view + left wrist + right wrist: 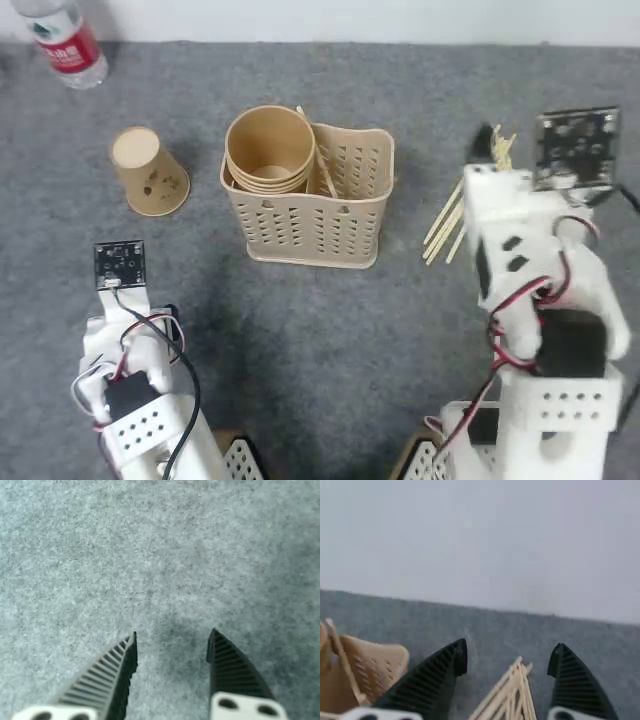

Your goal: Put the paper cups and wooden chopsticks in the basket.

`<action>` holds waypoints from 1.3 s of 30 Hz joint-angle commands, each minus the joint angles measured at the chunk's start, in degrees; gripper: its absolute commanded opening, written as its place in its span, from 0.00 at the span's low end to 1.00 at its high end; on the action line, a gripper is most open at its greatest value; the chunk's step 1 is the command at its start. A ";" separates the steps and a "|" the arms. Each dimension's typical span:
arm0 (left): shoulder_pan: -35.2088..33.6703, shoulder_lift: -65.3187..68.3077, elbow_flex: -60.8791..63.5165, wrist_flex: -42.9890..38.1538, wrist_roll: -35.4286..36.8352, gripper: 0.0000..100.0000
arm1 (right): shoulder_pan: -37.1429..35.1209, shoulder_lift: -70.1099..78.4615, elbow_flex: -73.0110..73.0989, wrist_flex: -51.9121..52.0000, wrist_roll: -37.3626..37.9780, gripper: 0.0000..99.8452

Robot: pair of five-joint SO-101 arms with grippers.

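The beige slotted basket (340,215) stands mid-table with a stack of paper cups (270,150) and a chopstick (320,160) inside. One more paper cup (150,173) stands upside down to the basket's left. Loose wooden chopsticks (445,228) lie on the mat to its right. My right gripper (509,655) is raised behind them, and its jaws are open and empty. My left gripper (172,637) is open over bare mat near the front left.
A plastic water bottle (62,40) lies at the back left corner. The grey mat (330,340) is bare in front of the basket. A pale wall (480,540) rises behind the table's far edge.
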 commanded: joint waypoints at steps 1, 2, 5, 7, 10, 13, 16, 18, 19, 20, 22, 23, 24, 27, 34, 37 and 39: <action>0.35 -0.79 -0.22 0.35 -0.53 0.22 | 7.69 -1.10 3.43 4.44 -0.70 0.26; 0.35 -0.79 -0.22 0.35 -0.53 0.22 | 9.45 -1.10 6.07 4.35 -0.62 0.26; 0.35 -0.79 -0.22 0.35 -0.53 0.22 | 13.14 -1.10 15.12 1.80 1.14 0.26; 0.35 -0.79 -0.22 0.35 -0.53 0.22 | 14.46 -1.10 21.71 -1.19 3.16 0.26; 0.35 -0.79 -0.22 0.35 -0.53 0.22 | 15.87 -1.10 31.65 -8.31 3.96 0.26; 0.35 -0.79 -0.22 0.35 -0.53 0.22 | 17.10 -1.10 40.53 -16.66 4.04 0.26; 0.35 -0.79 -0.84 0.35 -0.53 0.22 | 18.24 -1.10 46.68 -21.93 4.22 0.26; 0.18 -0.79 -3.47 1.05 -0.35 0.22 | 18.33 -1.10 49.76 -23.78 3.69 0.26; 0.09 -0.79 -6.29 2.64 -0.35 0.22 | 18.15 -1.10 51.16 -24.31 3.69 0.26; -0.62 -0.79 -10.07 5.54 -0.26 0.22 | 18.07 -1.10 52.57 -25.19 3.60 0.26; -0.88 -0.44 -19.91 12.66 -0.09 0.22 | 17.36 -1.10 55.65 -27.65 2.37 0.26; -0.62 -0.35 -24.92 16.09 0.00 0.22 | 17.19 -1.10 57.41 -29.41 1.05 0.26; 0.26 -0.26 -29.93 19.08 0.62 0.22 | 17.01 -1.71 58.55 -30.81 0.26 0.26; 3.96 1.93 -42.86 24.97 3.87 0.22 | 17.54 -1.71 58.64 -31.52 -0.44 0.26; 6.42 33.23 -71.69 32.44 10.02 0.22 | 17.63 -1.71 58.99 -31.60 -0.26 0.26; 6.42 50.90 -86.02 39.21 11.43 0.22 | 17.63 -1.71 59.08 -31.60 -0.26 0.26; 6.42 61.01 -95.52 42.46 11.52 0.22 | 17.63 -1.63 59.08 -31.60 -0.26 0.26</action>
